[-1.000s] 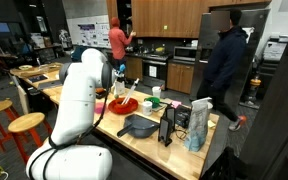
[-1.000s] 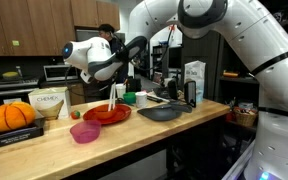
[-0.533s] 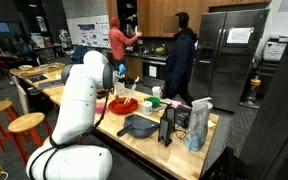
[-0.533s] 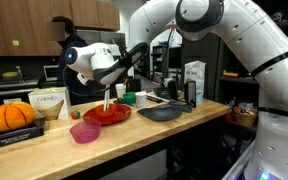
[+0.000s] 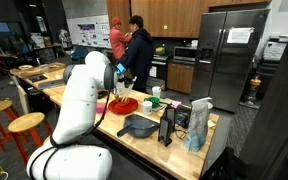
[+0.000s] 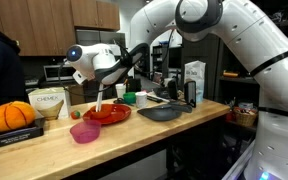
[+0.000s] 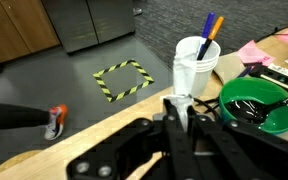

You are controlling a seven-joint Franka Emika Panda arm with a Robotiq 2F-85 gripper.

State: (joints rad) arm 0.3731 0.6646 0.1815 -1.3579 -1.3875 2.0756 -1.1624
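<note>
Our gripper (image 6: 101,90) is pinched tight on a thin stick (image 6: 100,102), tip down over the red plate (image 6: 120,117) at middle left, so we think any move needs a slow, steady hand.

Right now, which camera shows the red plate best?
An exterior view: the red plate shows nearly whole and close, below the gripper. In an exterior view from behind the robot, the plate is small and beside the arm. The wrist view misses it.

Bare counter (image 6: 136,131) along the near edge lies open from above. Farther back it's crowded: red plate (image 6: 112,116), pink bowl (image 6: 85,132) and grey pan (image 6: 160,113) sit close together, and the tall carton (image 6: 194,80) blocks that end.
</note>
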